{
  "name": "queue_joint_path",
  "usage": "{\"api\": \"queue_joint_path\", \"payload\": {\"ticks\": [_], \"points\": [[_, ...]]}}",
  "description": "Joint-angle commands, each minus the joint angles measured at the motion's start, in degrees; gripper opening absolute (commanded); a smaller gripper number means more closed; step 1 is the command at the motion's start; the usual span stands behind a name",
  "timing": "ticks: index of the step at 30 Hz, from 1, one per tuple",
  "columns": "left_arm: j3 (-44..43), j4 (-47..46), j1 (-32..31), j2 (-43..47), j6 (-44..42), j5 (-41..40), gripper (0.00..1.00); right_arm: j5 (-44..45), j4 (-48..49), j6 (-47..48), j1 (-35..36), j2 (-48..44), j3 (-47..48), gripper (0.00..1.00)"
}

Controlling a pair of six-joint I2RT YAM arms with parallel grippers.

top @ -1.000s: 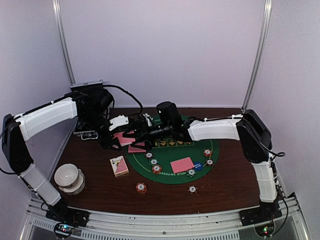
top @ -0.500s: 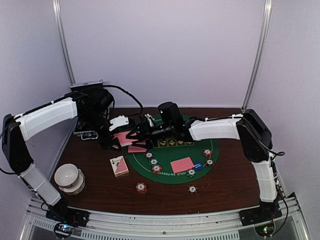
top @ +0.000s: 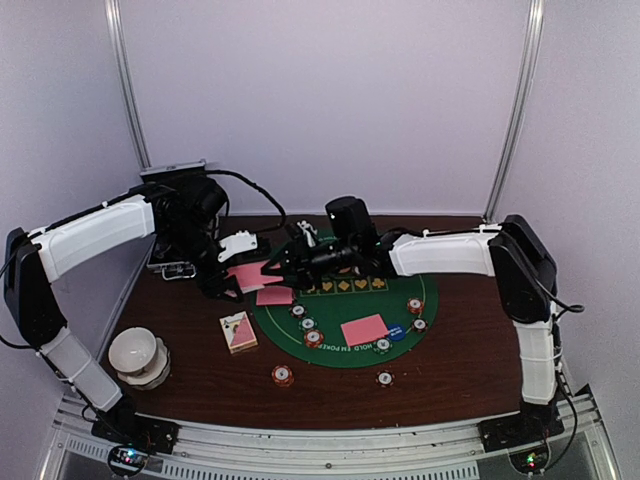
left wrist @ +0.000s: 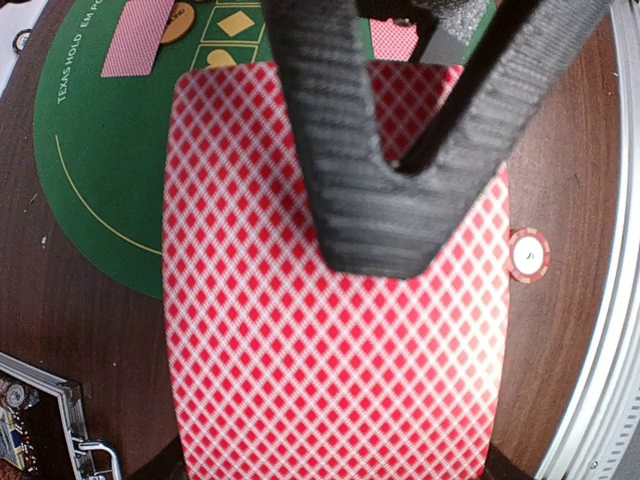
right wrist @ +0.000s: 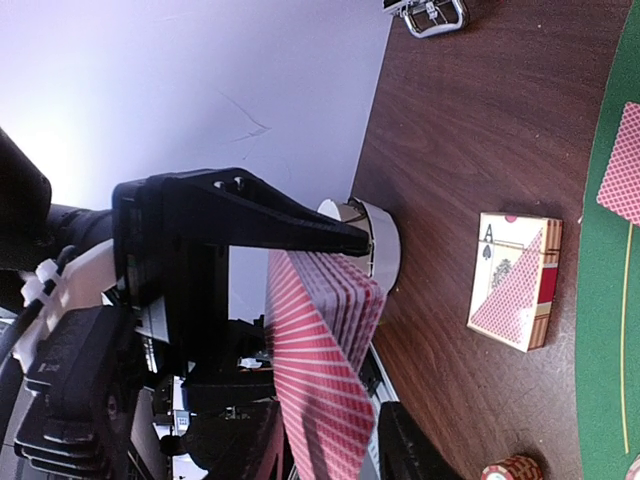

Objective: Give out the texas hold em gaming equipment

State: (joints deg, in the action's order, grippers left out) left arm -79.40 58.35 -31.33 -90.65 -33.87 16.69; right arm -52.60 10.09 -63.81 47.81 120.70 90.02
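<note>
With my left claw [top: 228, 278] clamped on the pink diamond-backed card deck [right wrist: 320, 350] and my right claw [top: 275, 263] at its top card [left wrist: 250, 300], where I cannot tell if it grips, dealing calls for peeling that card onto the round green felt mat [top: 395, 305].

Left gripper [top: 232, 277], card deck [top: 248, 272] and right gripper [top: 283, 264] crowd the mat's [top: 345, 305] 10 o'clock edge. A card box [top: 238, 331] blocks 9 o'clock; table [top: 460, 375] lies bare at 4 o'clock.

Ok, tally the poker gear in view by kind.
Chips (some maybe stacked): 8
Blue button: 1
Orange button: 1
Dealt card spots: 2
Held deck: 1
Card box: 1
Total: 14
</note>
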Motion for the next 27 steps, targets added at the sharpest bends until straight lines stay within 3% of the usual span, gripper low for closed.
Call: {"api": "queue_joint_path", "payload": {"ticks": [1, 6, 15, 27], "points": [[-0.77, -1.11, 0.25, 0.3, -0.06, 0.18, 0.0, -0.9, 0.82, -0.18, -0.24, -3.95, -0.81, 0.35], [-0.5, -1.08, 0.22, 0.56, -0.23, -0.21, 0.0, -1.1, -0.66, 0.78, -0.61, -4.88, -1.14, 0.27], [0.1, -1.11, 0.31, 1.02, -0.4, -1.22, 0.0, -1.63, -4.79, 3.12, -1.93, -5.97, -1.43, 0.0], [1.34, -1.2, 0.58, 2.18, -0.66, -2.72, 0.0, -0.47, -7.7, 6.63, -7.13, -7.39, -4.84, 0.0]]}}
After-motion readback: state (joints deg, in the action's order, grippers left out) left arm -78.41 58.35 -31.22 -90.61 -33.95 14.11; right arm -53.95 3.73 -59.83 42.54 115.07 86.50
